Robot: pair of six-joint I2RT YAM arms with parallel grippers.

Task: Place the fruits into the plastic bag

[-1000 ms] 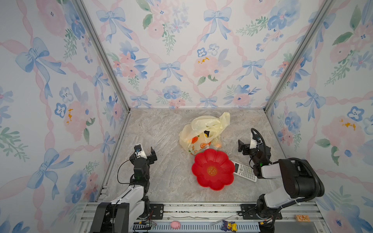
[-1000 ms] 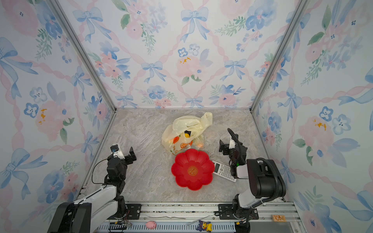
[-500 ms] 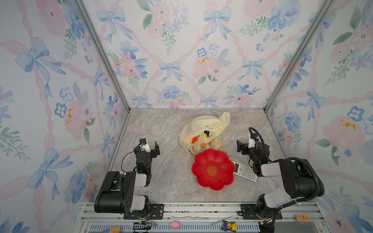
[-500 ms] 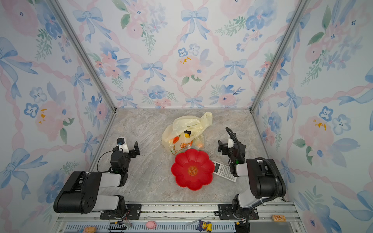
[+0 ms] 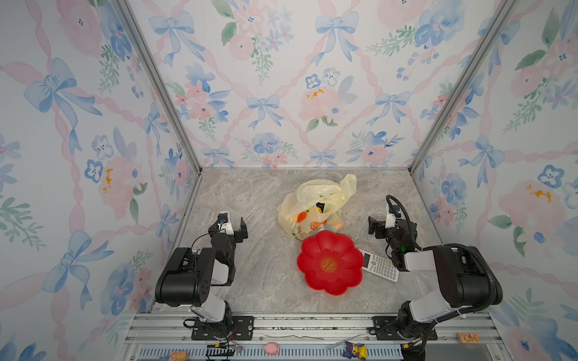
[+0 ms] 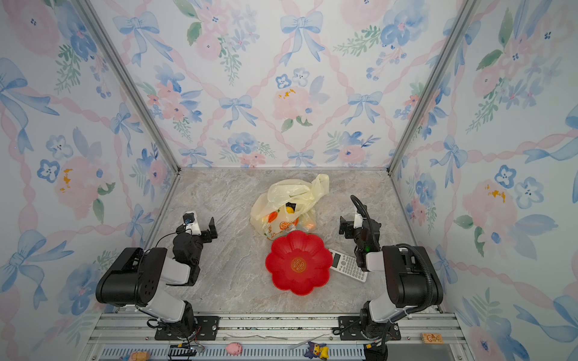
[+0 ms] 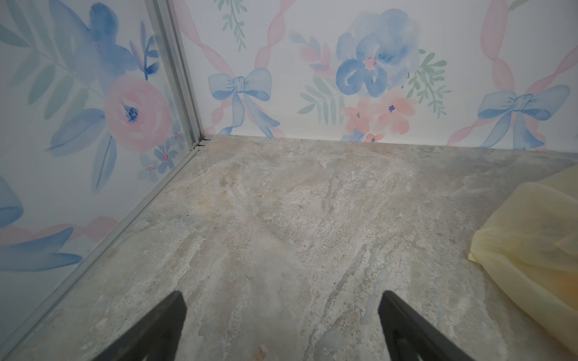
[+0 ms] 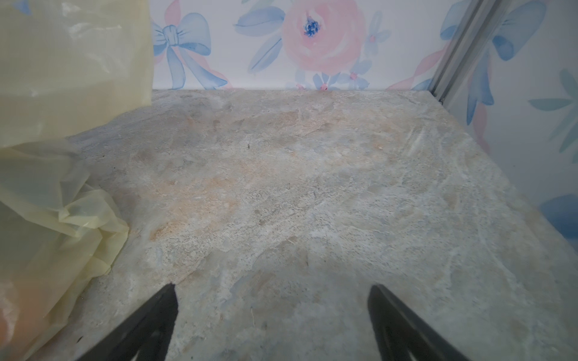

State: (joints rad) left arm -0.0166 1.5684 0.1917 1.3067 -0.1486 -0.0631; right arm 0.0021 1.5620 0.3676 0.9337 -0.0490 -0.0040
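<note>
fruits [image 5: 323, 209] in plastic bag [image 5: 314, 191], red dish [image 5: 312, 276] beside

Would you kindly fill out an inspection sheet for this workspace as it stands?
Surface: marble-look tabletop, no spills seen.
Job's things: plastic bag slumped mid-table, mouth open; fruits show inside; none seen loose.
Clutter: empty red dish just in front of the bag; calculator beside the dish; small toys on the front rail.
Grippers: left gripper and right gripper open, empty, flanking the bag.
Cables: black cable loops above the right wrist.
Surroundings: floral wallpaper walls, aluminium corner posts.
</note>
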